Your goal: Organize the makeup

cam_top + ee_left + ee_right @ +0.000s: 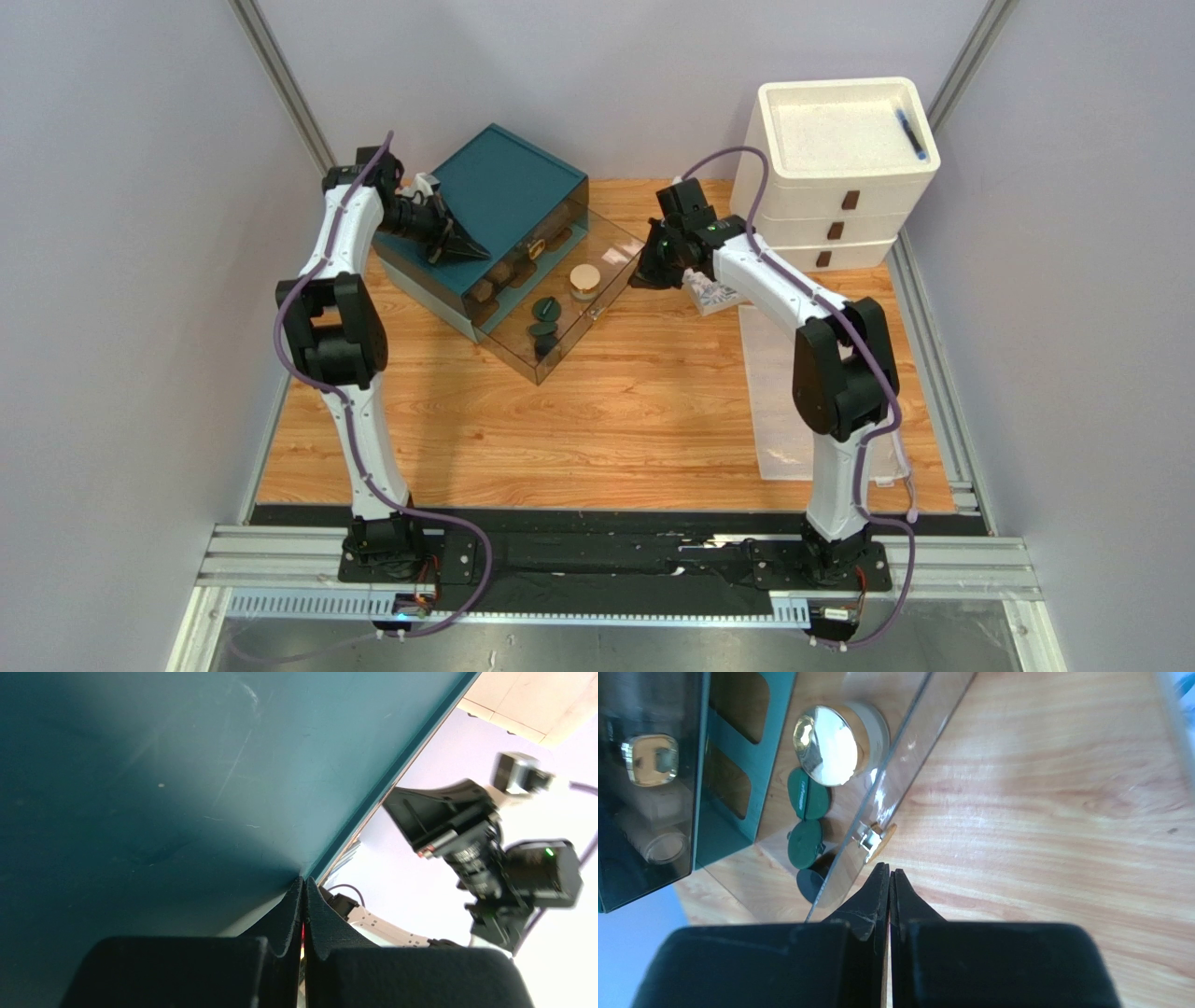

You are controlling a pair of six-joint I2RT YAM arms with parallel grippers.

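Observation:
A teal organizer box [505, 189] stands at the back with its clear drawer [561, 329] pulled out toward the front right. In the drawer lie a cream jar with a gold lid [584, 280] [833, 742] and round dark green compacts [543, 319] [807, 796]. Beige bottles [650, 840] show behind the box's tinted wall. My left gripper [460, 244] [303, 882] is shut and empty, its tips against the teal box's top edge. My right gripper [647, 269] [889, 875] is shut and empty, just outside the drawer's clear front wall, by its small gold handle [873, 838].
A white stack of drawers [842, 154] stands at the back right with a dark pen-like item [912, 133] on top. A translucent sheet or pouch [780, 399] lies along the table's right side. Grey walls close in both sides.

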